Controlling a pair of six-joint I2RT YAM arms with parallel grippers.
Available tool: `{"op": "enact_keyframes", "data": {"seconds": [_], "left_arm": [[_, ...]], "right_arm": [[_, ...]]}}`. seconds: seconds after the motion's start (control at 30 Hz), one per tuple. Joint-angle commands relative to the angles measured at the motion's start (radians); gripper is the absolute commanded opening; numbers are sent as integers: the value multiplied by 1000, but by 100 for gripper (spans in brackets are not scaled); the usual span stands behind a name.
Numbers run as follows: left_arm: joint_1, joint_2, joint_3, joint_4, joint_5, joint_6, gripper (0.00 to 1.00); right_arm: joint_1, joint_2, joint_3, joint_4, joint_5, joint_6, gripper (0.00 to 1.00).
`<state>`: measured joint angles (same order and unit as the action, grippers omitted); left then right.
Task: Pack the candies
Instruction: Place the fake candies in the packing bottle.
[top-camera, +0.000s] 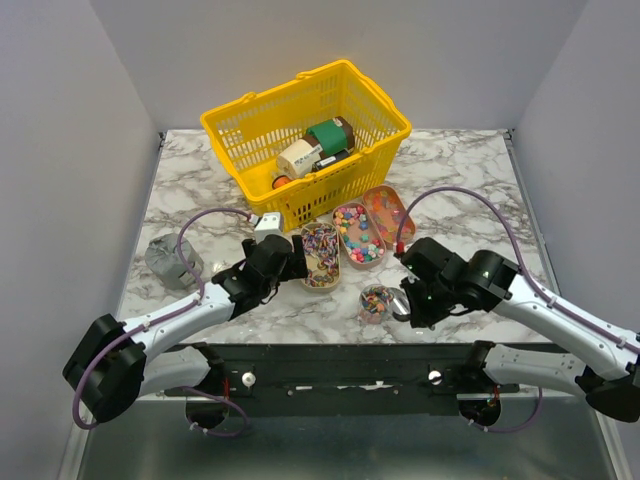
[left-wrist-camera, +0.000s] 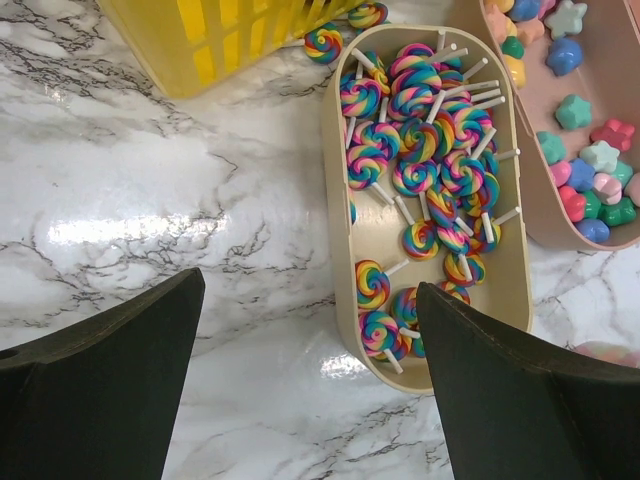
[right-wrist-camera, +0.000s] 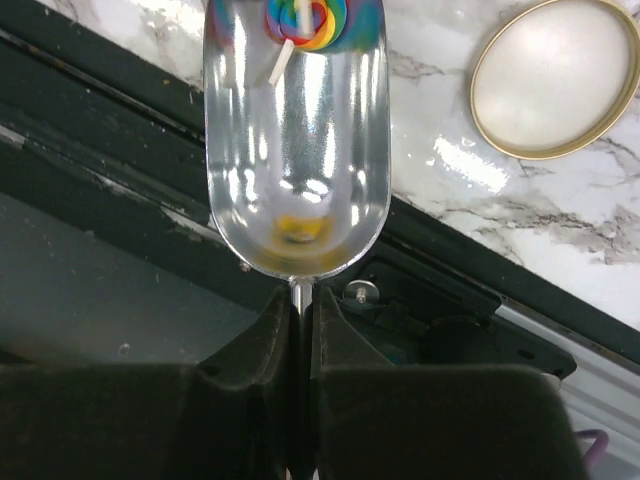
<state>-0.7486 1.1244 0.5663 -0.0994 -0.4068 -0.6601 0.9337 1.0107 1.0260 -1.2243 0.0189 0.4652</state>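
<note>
The candies lie in three oval trays on the marble table: rainbow lollipops (left-wrist-camera: 420, 150) in a beige tray (left-wrist-camera: 336, 200), star sweets (left-wrist-camera: 590, 170) in a pink tray (top-camera: 358, 236), and more in a third tray (top-camera: 389, 214). A small clear jar (top-camera: 375, 303) holds mixed candies. My left gripper (left-wrist-camera: 310, 400) hangs open above the near end of the lollipop tray, its fingers (left-wrist-camera: 100, 390) straddling the tray's left rim. My right gripper (right-wrist-camera: 302, 300) is shut on the handle of a metal scoop (right-wrist-camera: 296, 150), which carries one rainbow lollipop (right-wrist-camera: 305, 18) at its tip, beside the jar.
A yellow basket (top-camera: 305, 130) with bottles and cans stands behind the trays. Two stray lollipops (left-wrist-camera: 323, 43) lie on the table by the basket. A gold-rimmed lid (right-wrist-camera: 555, 75) lies flat near the front edge. A grey lump (top-camera: 170, 262) sits far left.
</note>
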Motion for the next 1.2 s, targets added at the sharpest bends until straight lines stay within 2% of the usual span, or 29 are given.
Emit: {"op": "enact_keyframes", "data": {"seconds": [0.0, 0.27, 0.7, 0.93, 1.17], "left_arm": [[-5, 11, 17, 17, -49, -16, 99], [-5, 12, 12, 15, -61, -18, 99], [-3, -14, -8, 18, -66, -9, 99], [-3, -23, -19, 35, -69, -9, 99], [-3, -37, -29, 36, -72, -15, 99]], "right_arm": [[-3, 43, 66, -84, -85, -42, 1], [-3, 183, 129, -191, -88, -33, 1], [-12, 220, 128, -302, -171, -30, 1], [-91, 186, 86, -274, -275, -42, 1], [-239, 155, 16, -215, -411, -98, 1]]}}
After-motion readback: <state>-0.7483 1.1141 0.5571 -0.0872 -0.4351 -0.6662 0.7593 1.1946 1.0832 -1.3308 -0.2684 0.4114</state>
